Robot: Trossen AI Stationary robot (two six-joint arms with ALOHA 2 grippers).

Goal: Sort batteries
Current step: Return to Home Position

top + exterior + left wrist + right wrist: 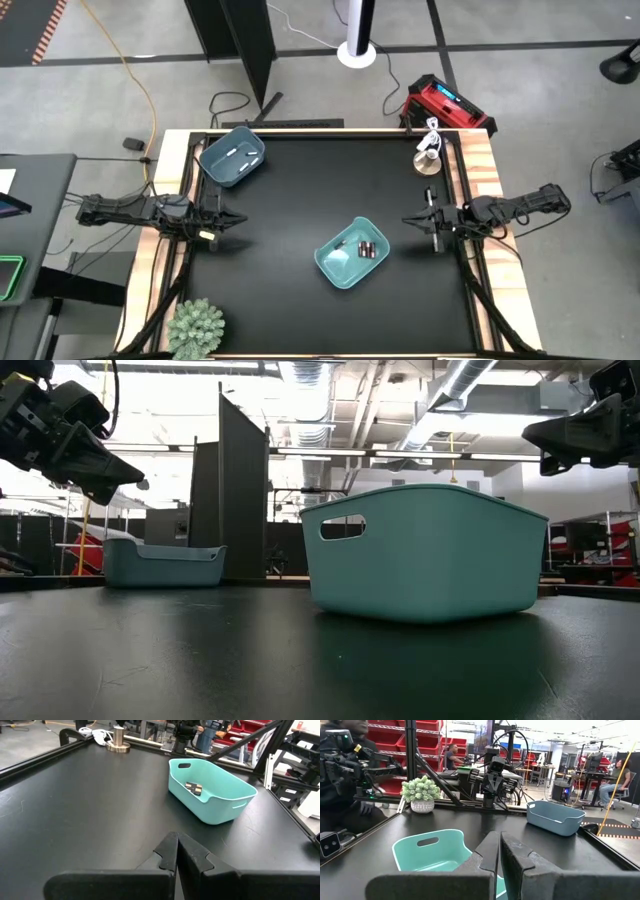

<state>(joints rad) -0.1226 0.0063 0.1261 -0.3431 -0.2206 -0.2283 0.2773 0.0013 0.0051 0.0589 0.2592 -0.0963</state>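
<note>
- High view: we see the left gripper [235,218] just inside the table's [300,190] left edge. The right gripper [408,220] sits just inside the right edge. They point toward each other and are well apart, with bare black top between them.
- The teal bin [335,268] sits near the middle, nearer the right gripper. The blue bin [212,160] is in the far left corner. A plant [196,325] stands at the near left corner and a metal cylinder [426,163] by the far right edge.
- Dark batteries [368,249] with reddish marks lie in the teal bin, and white batteries [243,155] lie in the blue bin.
- Low view: both grippers hang high above the top, one at each side of the picture. The teal bin stands close and the blue bin farther back on the left. The top in front of them is open.
- Left wrist view: this gripper's jaws are pressed together. Beyond them is bare top, then the teal bin with the dark batteries side by side on its floor.
- Right wrist view: the jaws meet, with only a thin seam between them. The teal bin is just past the fingers, and the blue bin and the plant are near the far edge.
</note>
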